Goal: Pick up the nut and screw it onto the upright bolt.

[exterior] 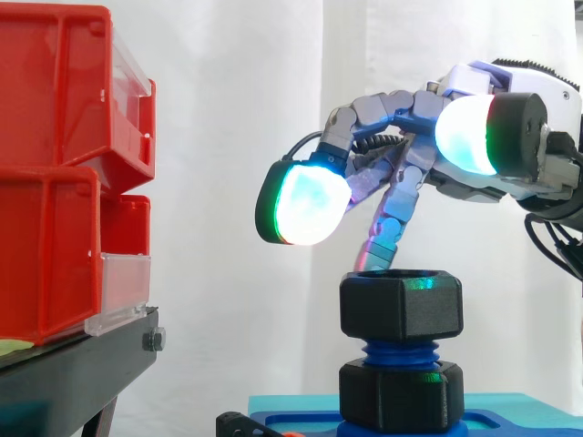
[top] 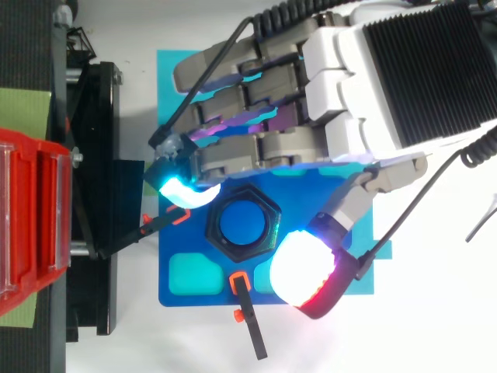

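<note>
Red bins (exterior: 55, 182) stand at nine o'clock. The hand (top: 342, 85), fingers relaxed and gripping nothing, hovers at twelve o'clock over the nut (exterior: 401, 305), seated atop the bolt (exterior: 401, 350). A careless brush could tilt it, jamming the threads.

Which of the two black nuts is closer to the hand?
The upper nut, atop the blue bolt, just below the hand; the lower nut sits at the base.

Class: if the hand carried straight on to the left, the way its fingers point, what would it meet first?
Probably the red bins on the black stand. The hand sits above the upper nut and would pass over it, though depth is hard to judge.
</note>
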Tool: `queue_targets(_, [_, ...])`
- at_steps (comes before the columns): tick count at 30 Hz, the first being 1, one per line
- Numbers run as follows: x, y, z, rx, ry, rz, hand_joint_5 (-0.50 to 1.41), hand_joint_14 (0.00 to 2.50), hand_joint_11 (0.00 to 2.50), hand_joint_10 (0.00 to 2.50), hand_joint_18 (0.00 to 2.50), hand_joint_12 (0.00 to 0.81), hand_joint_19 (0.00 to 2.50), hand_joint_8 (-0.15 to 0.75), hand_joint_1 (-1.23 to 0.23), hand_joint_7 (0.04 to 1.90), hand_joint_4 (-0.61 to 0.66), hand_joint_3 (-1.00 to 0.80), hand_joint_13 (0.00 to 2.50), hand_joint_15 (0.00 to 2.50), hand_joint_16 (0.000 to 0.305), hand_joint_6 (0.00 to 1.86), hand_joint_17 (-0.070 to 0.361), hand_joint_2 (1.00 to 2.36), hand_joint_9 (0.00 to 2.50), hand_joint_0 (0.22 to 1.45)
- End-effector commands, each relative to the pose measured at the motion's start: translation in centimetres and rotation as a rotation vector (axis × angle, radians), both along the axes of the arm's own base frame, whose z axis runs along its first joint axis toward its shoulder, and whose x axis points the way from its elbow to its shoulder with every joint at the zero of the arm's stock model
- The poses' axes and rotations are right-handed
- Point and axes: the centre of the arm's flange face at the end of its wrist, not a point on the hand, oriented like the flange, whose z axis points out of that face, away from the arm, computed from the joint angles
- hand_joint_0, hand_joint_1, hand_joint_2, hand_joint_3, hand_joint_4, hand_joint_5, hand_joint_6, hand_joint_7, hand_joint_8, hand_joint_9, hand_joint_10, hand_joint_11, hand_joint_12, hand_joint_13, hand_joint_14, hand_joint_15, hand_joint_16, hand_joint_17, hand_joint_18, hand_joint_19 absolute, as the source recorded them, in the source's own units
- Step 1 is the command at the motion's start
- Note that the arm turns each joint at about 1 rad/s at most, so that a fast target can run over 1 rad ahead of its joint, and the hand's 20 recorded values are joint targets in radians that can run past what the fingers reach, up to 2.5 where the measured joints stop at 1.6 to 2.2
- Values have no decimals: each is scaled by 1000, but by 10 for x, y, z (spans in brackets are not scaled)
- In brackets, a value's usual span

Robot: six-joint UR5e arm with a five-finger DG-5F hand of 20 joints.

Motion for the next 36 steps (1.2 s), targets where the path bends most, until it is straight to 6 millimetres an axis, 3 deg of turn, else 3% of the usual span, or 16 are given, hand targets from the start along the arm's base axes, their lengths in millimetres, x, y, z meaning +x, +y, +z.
queue_targets(1, [-2, 7, -6, -5, 9, 6, -65, 0, 0, 0, 330, 172, 38, 209, -183, 762, 176, -500, 641, 0, 22, 503, 49, 1000, 1175, 509])
queue_targets(8, [-5, 19, -19, 1, -1, 10, -79, 0, 0, 0, 181, 195, 0, 200, -178, 695, 166, -500, 507, 0, 23, 502, 52, 1000, 927, 498])
queue_targets(26, [-9, 13, -25, -17, 2, -2, -76, 0, 0, 0, 211, 203, 0, 204, -182, 714, 181, -500, 536, 0, 24, 502, 53, 1000, 908, 493])
queue_targets(34, [-10, 11, -27, -30, 11, -8, -66, 0, 0, 0, 272, 204, 0, 221, -197, 819, 199, -500, 578, 0, 23, 503, 51, 1000, 936, 498])
queue_targets(36, [-11, 10, -28, -32, 18, -9, -55, 0, 0, 0, 293, 203, 0, 228, -205, 917, 229, -500, 588, 0, 22, 504, 49, 1000, 959, 502])
